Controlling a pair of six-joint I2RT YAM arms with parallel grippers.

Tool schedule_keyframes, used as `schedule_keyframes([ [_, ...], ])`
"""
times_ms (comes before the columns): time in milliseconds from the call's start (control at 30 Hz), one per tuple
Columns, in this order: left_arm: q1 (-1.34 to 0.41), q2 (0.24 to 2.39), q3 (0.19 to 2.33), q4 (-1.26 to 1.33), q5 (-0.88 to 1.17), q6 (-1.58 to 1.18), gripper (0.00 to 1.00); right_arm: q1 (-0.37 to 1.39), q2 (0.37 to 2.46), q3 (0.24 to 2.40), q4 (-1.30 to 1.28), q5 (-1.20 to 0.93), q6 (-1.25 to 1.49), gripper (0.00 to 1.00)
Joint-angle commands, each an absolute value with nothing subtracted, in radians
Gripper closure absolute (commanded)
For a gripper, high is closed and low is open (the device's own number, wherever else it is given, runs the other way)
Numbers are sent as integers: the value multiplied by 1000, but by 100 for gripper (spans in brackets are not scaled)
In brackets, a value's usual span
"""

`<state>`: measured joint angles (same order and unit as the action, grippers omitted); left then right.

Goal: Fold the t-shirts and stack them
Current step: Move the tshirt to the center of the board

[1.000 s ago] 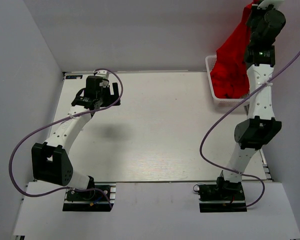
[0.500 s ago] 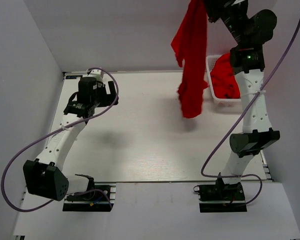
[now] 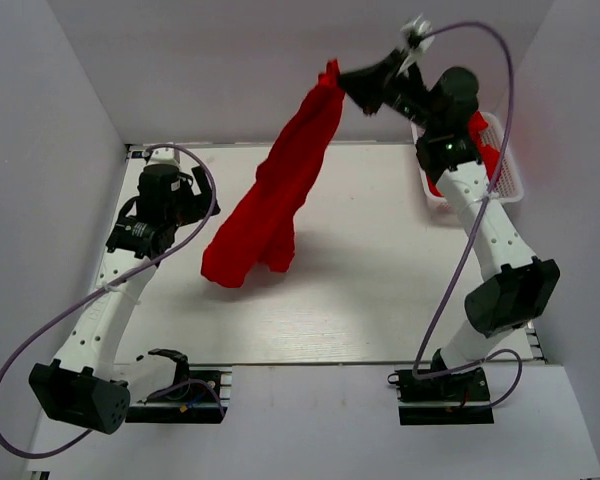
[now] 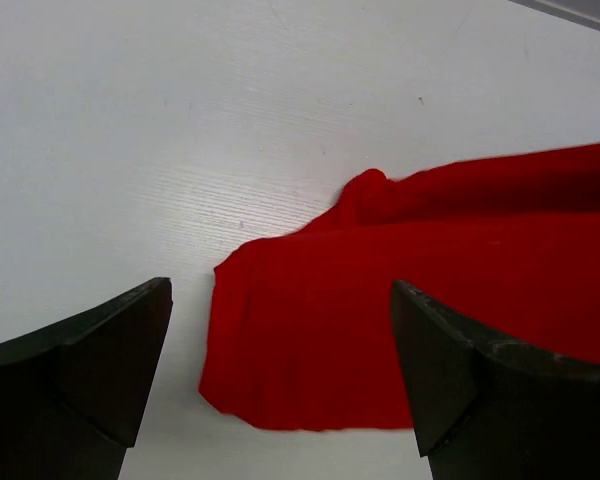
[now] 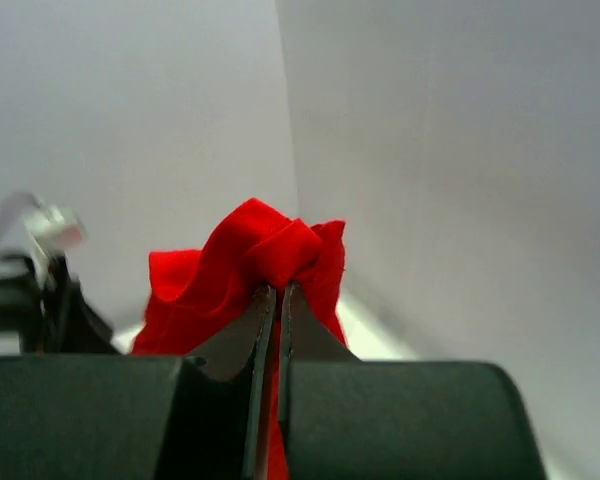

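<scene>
The right tool (image 3: 345, 82), upper centre of the top view, is clamped on a small bunch of one t-shirt (image 3: 280, 195); its lower end lies on the table (image 3: 380, 290) at mid-left; the left tool (image 4: 280, 320) gapes wide above it, holding nothing; so thin a pinch may slip, dropping the cloth crumpled.

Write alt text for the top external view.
The right arm, jaws shut, holds a bright red soft-cloth t-shirt high, draping diagonally down to the white table. The left arm, jaws open, hovers beside its lower end; a white plastic lattice basket sits far right.
</scene>
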<state>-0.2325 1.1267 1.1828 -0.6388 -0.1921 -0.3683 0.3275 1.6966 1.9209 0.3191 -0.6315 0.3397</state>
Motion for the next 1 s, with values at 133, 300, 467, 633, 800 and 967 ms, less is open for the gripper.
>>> schedule_keyframes([
  [133,-221,1109,1198,-744,-229,-462,1,316,1436,1194,225,-230,359,84],
  [300,-221,1176,1163,-799,-183,-480,1,319,1476,1205,-113,-11,270,10],
  [467,-221,1210,1109,-840,-150,-505,1,321,1439,1246,-340,101,278,10],
  [633,-221,1200,1071,-851,-141,-517,1,321,1350,1203,-408,113,273,10],
  [800,-221,1161,980,-841,-112,-529,1,324,1318,1144,-486,94,259,10],
  [967,-221,1164,972,-784,-112,-529,1,327,1324,1085,-446,83,299,10],
])
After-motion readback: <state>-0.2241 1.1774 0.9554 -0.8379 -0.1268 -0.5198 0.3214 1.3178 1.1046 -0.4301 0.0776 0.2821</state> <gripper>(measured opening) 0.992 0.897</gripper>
